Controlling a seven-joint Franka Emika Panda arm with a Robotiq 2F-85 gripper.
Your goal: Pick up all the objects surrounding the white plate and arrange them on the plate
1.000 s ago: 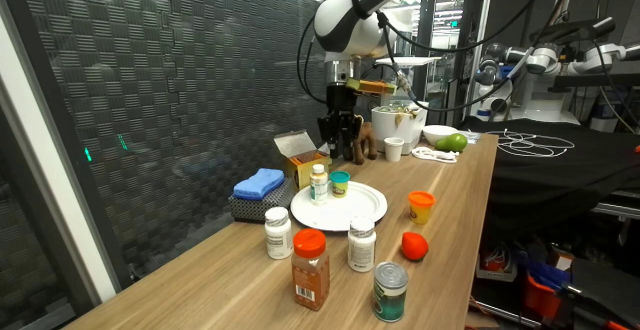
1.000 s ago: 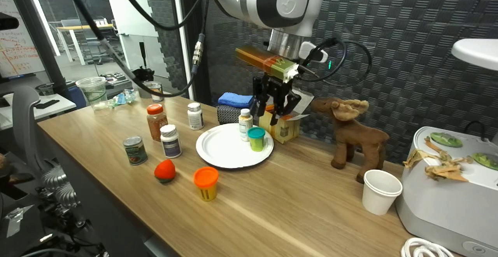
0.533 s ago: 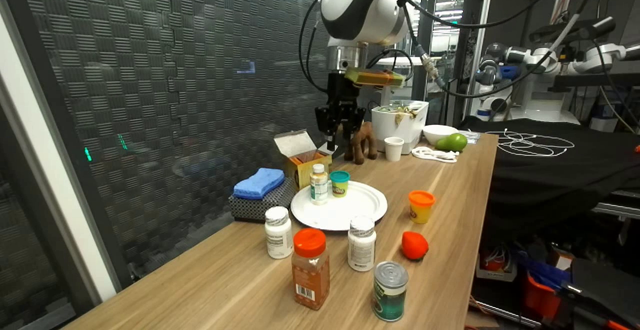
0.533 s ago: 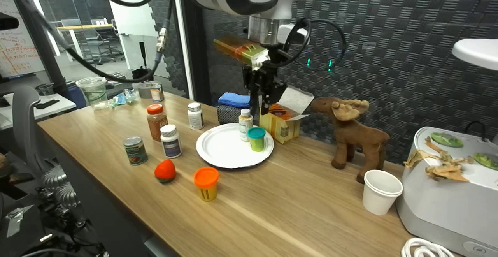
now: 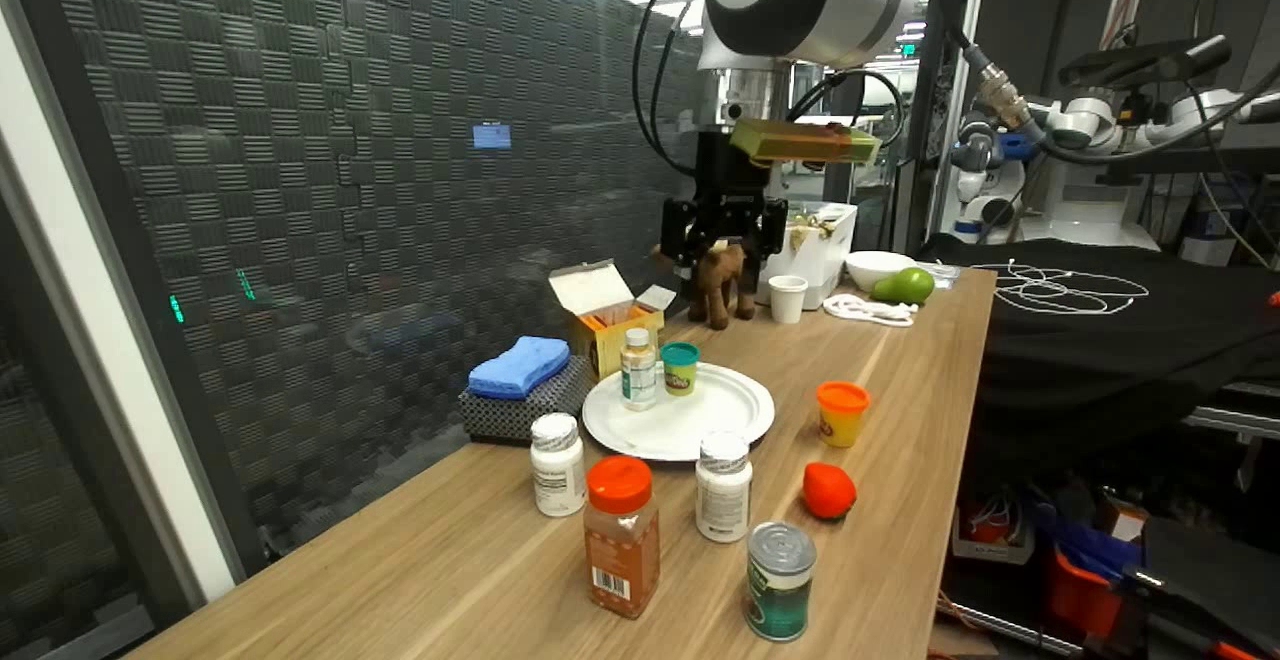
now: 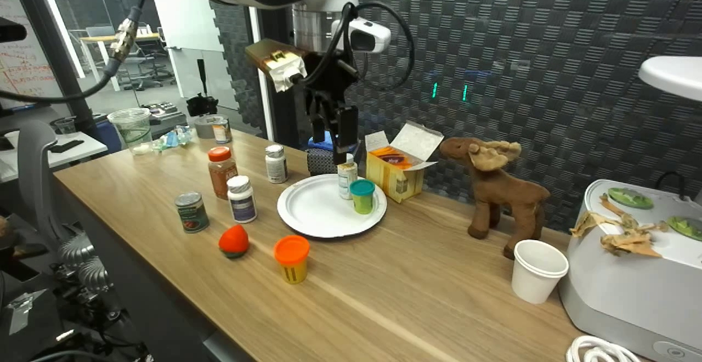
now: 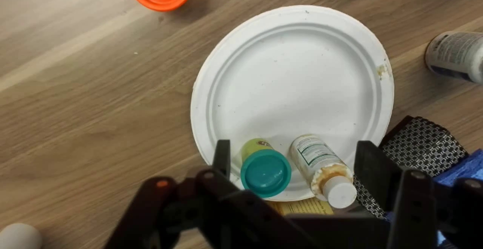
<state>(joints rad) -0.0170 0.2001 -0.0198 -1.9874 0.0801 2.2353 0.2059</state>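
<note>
Wrist view shows the table (image 7: 94, 120) below the gripper (image 7: 292, 152), whose two fingers stand wide apart in the air. Under them is the plate (image 7: 294, 75), its rim partly hidden by them. Lower than the gripper, close to the plate, the carton (image 6: 386, 177) has raised flaps. Well apart from the gripper, in an exterior view, the spice jar (image 5: 622, 550), one pill bottle (image 5: 557, 470), another pill bottle (image 5: 723, 498) and the can (image 5: 780, 590) stand upright on the table. Below the gripper, seen between its fingers, the slim bottle (image 7: 315, 156) and, next to it, the teal tub (image 7: 266, 173) stand on the plate. Farther from the fingers, the orange tub (image 5: 841, 422) and the red piece (image 5: 828, 490) are on the table.
</note>
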